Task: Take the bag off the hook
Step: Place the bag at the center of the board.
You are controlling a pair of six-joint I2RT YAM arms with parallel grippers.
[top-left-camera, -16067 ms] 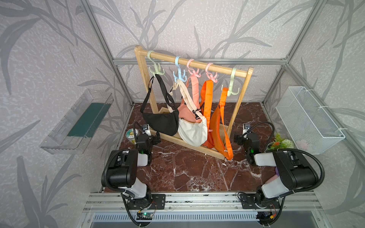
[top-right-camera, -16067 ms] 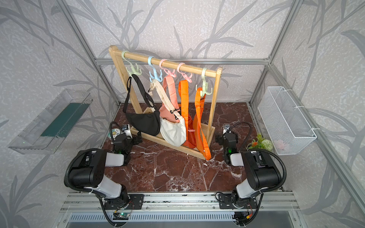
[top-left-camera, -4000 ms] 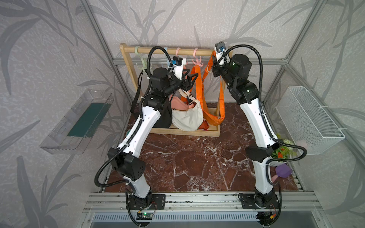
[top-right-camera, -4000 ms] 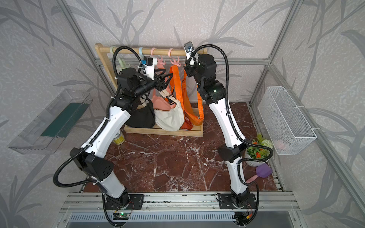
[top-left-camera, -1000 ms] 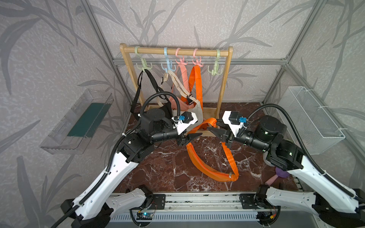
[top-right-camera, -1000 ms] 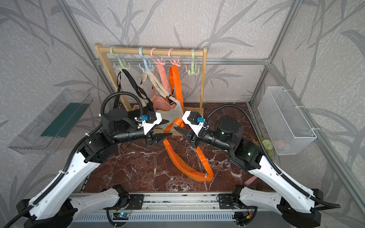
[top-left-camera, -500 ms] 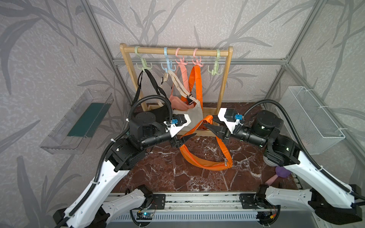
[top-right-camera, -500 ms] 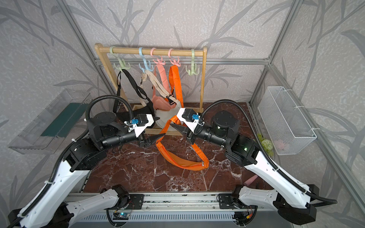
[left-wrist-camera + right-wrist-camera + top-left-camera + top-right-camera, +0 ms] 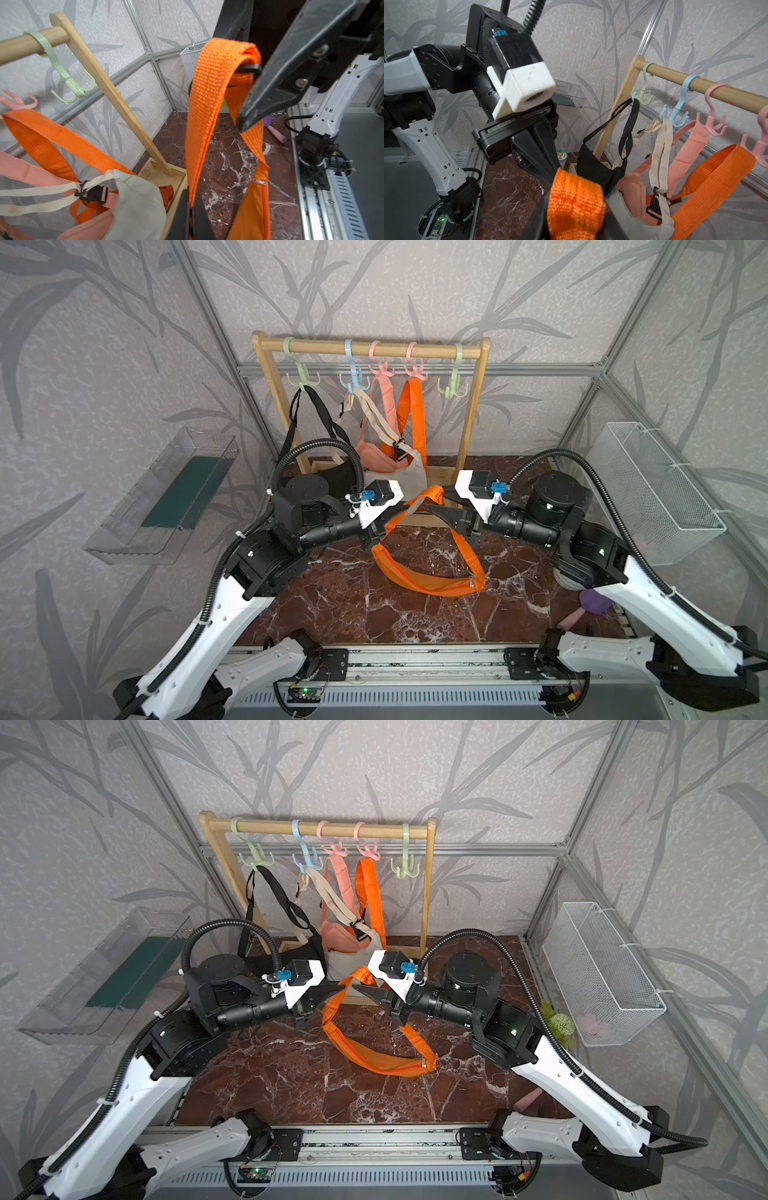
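At the centre of both top views, the orange bag (image 9: 432,585) hung clear of the wooden rack (image 9: 471,414), off every hook, suspended by its strap (image 9: 420,498) between the two arms. Its pouch sagged low over the marble table (image 9: 332,614); whether it touched the surface could not be determined.

Handling assessment: the bag appeared light, soft and limp. The pouch would offer no rigid edge and would sag and swing when moved. The woven webbing looked coarse and not slippery, so the strap was judged the correct place to take hold.

The left end effector (image 9: 332,991) was clenched on one run of the strap; in the left wrist view the webbing entered its closed jaws at the lower centre of the frame. The right end effector (image 9: 362,990) was grasping the bunched top of the strap, shown at the lower centre of the right wrist view.

Both arms were reached forward with elbows raised. The forearms were turned inward and roughly level, and the end effectors faced each other, tips just apart.
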